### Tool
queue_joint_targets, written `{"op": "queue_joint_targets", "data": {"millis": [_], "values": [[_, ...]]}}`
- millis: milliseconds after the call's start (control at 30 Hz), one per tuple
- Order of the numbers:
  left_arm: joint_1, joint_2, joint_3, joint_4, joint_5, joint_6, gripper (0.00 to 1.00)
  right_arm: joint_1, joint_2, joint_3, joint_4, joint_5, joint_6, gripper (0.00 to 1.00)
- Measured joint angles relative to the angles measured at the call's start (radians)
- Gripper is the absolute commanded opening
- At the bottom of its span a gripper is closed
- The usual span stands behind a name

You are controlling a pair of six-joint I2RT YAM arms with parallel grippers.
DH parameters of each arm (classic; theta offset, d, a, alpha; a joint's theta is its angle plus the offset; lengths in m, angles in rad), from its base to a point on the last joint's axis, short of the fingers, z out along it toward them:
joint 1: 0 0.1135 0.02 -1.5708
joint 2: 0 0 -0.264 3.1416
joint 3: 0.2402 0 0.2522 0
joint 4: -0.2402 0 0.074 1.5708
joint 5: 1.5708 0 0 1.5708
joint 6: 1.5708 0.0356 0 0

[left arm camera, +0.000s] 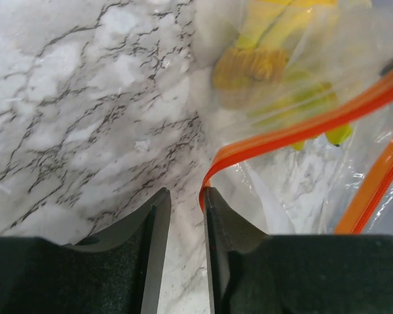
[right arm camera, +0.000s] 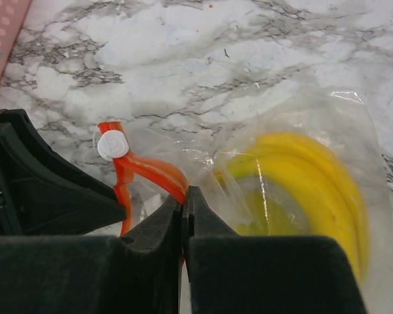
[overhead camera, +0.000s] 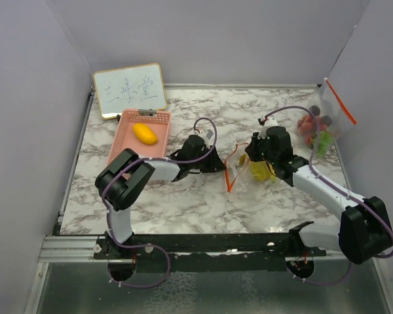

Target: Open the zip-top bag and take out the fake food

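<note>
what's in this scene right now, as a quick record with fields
left gripper: jaws slightly apart, empty, beside the orange zip strip
right gripper: shut on zip-top bag at its zip edge
zip-top bag: on the marble table, zip strips parted
banana: inside that bag
mango: in the pink basket
second bag: leaning at the right wall, red and green pieces inside

You're looking down at a white marble-patterned tabletop with grey veins point(overhead camera: 183, 203), boxed in by a plain pale grey back wall point(overhead camera: 236, 39) and matching side walls. A ribbed aluminium rail point(overhead camera: 72, 247) runs along its near edge, a small wood-framed whiteboard point(overhead camera: 130, 89) stands at the back left corner, and the light is soft and even
</note>
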Motion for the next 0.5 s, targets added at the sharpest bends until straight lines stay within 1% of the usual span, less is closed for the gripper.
{"op": "queue_joint_targets", "data": {"millis": [33,67,100,167,200,267,333,367,433,500], "values": [[0.000,-0.012,-0.008,-0.024,-0.008,0.008,0.36,0.000,0.000,-0.008,0.018,-0.013,0.002,0.05],[0.000,-0.030,-0.014,-0.055,-0.020,0.027,0.37,0.000,0.000,-0.014,0.039,-0.029,0.006,0.10],[0.000,-0.046,-0.017,-0.077,-0.031,0.040,0.38,0.000,0.000,-0.017,0.050,-0.039,0.008,0.16],[0.000,-0.093,-0.019,-0.124,-0.059,0.071,0.39,0.000,0.001,-0.017,0.077,-0.061,0.010,0.32],[0.000,-0.119,-0.019,-0.141,-0.074,0.085,0.39,0.000,0.001,-0.017,0.087,-0.074,0.011,0.37],[0.000,-0.166,-0.018,-0.171,-0.098,0.106,0.39,0.000,0.003,-0.015,0.101,-0.100,0.014,0.45],[0.000,-0.213,-0.018,-0.196,-0.118,0.125,0.34,0.000,0.004,-0.013,0.113,-0.122,0.016,0.51],[0.000,-0.230,-0.018,-0.203,-0.123,0.132,0.32,0.000,0.001,-0.013,0.114,-0.128,0.017,0.53],[-0.002,-0.252,-0.016,-0.214,-0.130,0.141,0.22,0.000,-0.012,-0.013,0.113,-0.133,0.016,0.53],[-0.006,-0.260,-0.007,-0.216,-0.131,0.150,0.08,0.000,-0.040,-0.013,0.109,-0.131,0.016,0.48]]}}
